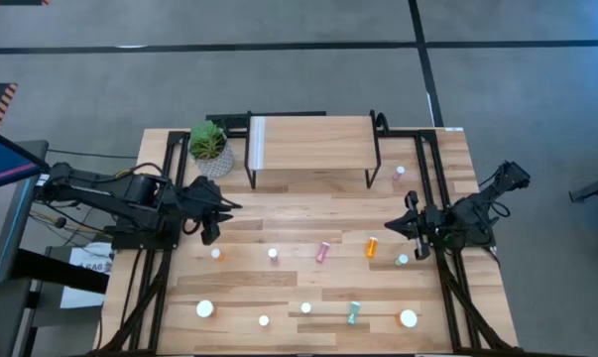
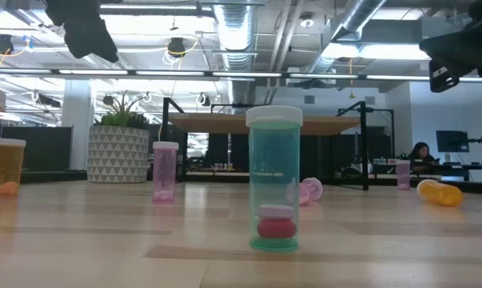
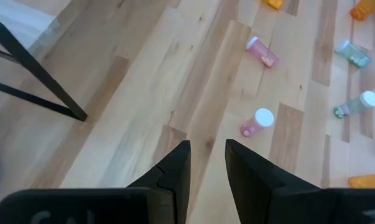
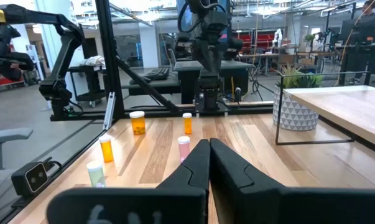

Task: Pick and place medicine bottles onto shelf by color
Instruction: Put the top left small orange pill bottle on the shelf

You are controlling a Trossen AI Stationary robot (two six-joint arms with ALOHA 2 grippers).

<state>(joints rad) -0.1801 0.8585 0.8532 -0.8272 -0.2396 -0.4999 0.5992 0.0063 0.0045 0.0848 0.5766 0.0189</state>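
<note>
The left claw (image 1: 212,234) hangs over the wooden table (image 1: 308,203), fingers slightly parted, holding nothing. The right claw (image 1: 396,230) is closed and empty. White-capped orange, pink and teal bottles (image 1: 322,252) scatter before the bare light-wood shelf (image 1: 313,142).

Shelf (image 1: 313,139) top lies bare; potted plant (image 1: 210,149) crowds its left end.

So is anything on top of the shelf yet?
No. The shelf top is bare light wood with a white strip at one end. No medicine bottles sit on it; they are all on the table. The space beneath the shelf is hidden from above.
</note>
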